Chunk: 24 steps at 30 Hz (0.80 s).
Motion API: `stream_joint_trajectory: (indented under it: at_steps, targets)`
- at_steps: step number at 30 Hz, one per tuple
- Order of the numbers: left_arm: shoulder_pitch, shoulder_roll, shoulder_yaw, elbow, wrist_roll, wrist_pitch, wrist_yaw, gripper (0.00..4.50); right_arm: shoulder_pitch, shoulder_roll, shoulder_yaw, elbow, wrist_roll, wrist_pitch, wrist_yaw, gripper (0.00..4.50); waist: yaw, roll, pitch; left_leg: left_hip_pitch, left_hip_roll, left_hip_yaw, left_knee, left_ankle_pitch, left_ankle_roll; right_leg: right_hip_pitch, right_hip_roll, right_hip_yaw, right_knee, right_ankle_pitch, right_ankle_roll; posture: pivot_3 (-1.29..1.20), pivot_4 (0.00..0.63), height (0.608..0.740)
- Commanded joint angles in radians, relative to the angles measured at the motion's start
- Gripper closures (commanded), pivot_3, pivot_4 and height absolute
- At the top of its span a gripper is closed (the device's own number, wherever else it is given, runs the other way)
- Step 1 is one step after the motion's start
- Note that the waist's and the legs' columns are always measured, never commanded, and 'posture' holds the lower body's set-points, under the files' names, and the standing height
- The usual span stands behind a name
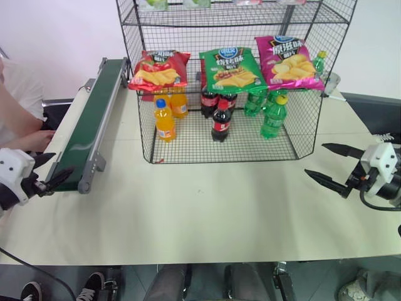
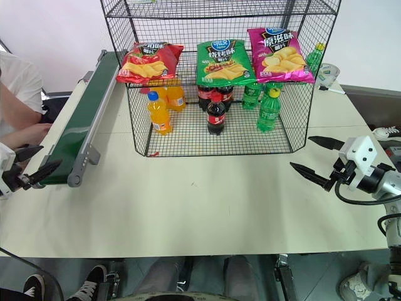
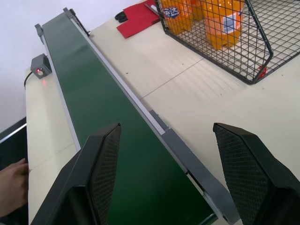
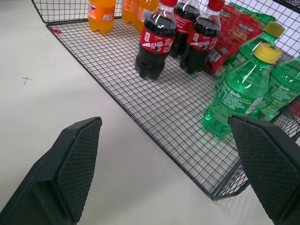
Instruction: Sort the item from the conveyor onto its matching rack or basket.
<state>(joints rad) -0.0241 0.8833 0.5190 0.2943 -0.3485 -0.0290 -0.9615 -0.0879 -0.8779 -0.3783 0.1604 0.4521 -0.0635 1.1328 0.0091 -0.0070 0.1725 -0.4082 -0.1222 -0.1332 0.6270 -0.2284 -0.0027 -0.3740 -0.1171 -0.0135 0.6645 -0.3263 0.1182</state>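
The red crisp bag (image 1: 160, 71) lies on a tier at the left end of the black wire rack (image 1: 135, 25), beside a green bag (image 1: 229, 69) and a magenta bag (image 1: 288, 63). The dark green conveyor (image 1: 94, 113) runs along the table's left side. My left gripper (image 1: 55, 169) hovers open at the conveyor's near end (image 3: 197, 173), holding nothing. My right gripper (image 1: 316, 158) is open over the table to the right of the rack, pointing toward its front right corner (image 4: 220, 192), with nothing between its fingers.
Orange (image 1: 165, 119), cola (image 1: 220, 122) and green Sprite (image 1: 272, 116) bottles stand on the rack's floor. A person's arm (image 1: 25, 119) rests left of the conveyor. A small sensor box (image 3: 40, 68) sits by the belt. Someone's legs (image 1: 188, 282) show at the table's front edge.
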Motion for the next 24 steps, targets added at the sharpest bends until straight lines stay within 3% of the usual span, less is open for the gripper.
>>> stream_joint_trajectory:
  at_steps: [1, 20, 24]
  targets:
    - [-0.008, 0.013, -0.002, 0.001, 0.013, -0.032, 0.006, 1.24, -0.013, -0.003, -0.020, -0.024, 0.009, -0.005, -0.004, 0.00, 0.000, 0.000, 0.000, 0.000, 0.000, 0.000, 0.000, 0.000, 0.000, 0.000, 0.000, 0.000, 0.000, 0.000, 0.000, 0.00, 0.150, 0.740]
    - [-0.026, 0.006, 0.005, 0.033, -0.010, -0.032, -0.007, 1.24, -0.031, -0.008, 0.007, -0.020, -0.049, 0.052, -0.075, 0.00, -0.005, 0.000, 0.000, -0.001, -0.001, -0.001, -0.001, 0.000, 0.000, 0.001, 0.000, -0.001, 0.000, 0.000, 0.000, 0.00, 0.150, 0.740]
    - [-0.022, 0.005, 0.007, 0.032, -0.010, -0.037, -0.006, 1.24, -0.045, -0.007, 0.000, -0.009, -0.052, 0.063, -0.090, 0.00, -0.023, 0.001, 0.001, -0.002, -0.009, -0.018, 0.000, 0.002, 0.001, 0.008, -0.007, -0.020, -0.001, -0.002, 0.003, 0.00, 0.150, 0.740]
